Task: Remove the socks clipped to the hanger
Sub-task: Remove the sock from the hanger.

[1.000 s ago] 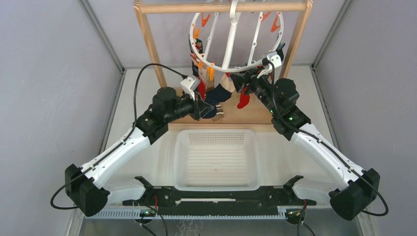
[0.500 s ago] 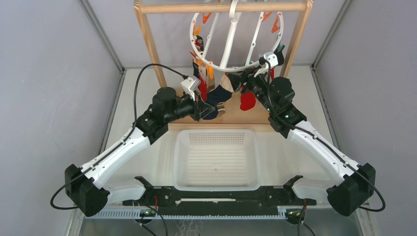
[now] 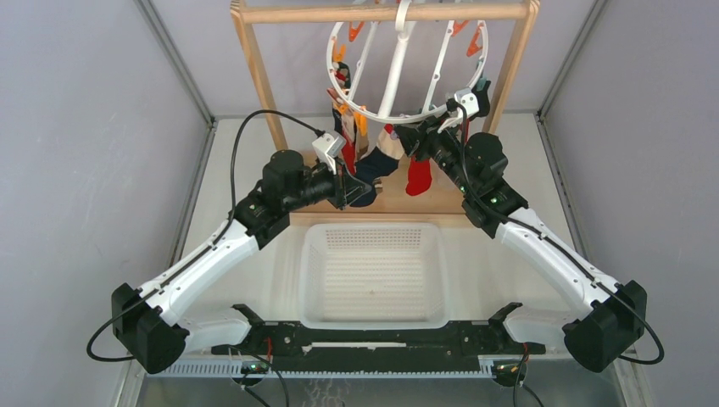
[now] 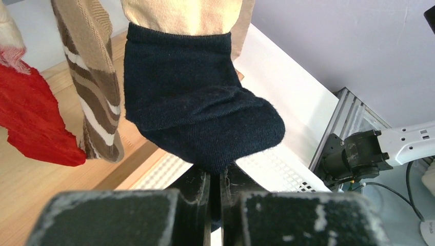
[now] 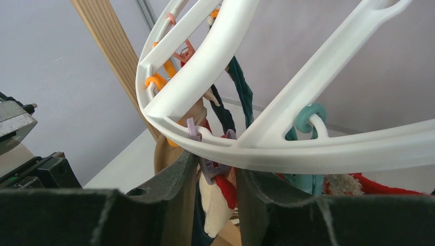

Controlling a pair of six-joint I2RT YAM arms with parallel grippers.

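The white round hanger (image 3: 392, 118) hangs from the wooden frame with socks clipped under its near edge. My left gripper (image 3: 349, 188) is shut on the toe of a navy sock (image 4: 195, 113), which still hangs from above by its cream cuff. My right gripper (image 5: 218, 174) is raised just under the hanger ring (image 5: 308, 151). Its jaws stand narrowly open on either side of a purple clip (image 5: 209, 166) that holds a cream-and-red sock (image 5: 218, 205); the left finger touches the clip. A red sock (image 3: 418, 176) and a brown striped sock (image 4: 92, 102) hang nearby.
A white perforated basket (image 3: 373, 227) sits on the table between the arms, below the socks. The wooden frame rack (image 3: 254, 68) and its base board stand behind it. Orange clips and a teal clip (image 5: 308, 123) dangle from the ring. Grey walls enclose both sides.
My right gripper stayed at the ring's near edge and its jaws narrowed around the purple clip. The red sock swung slightly left. The left arm stayed still, holding the navy sock.
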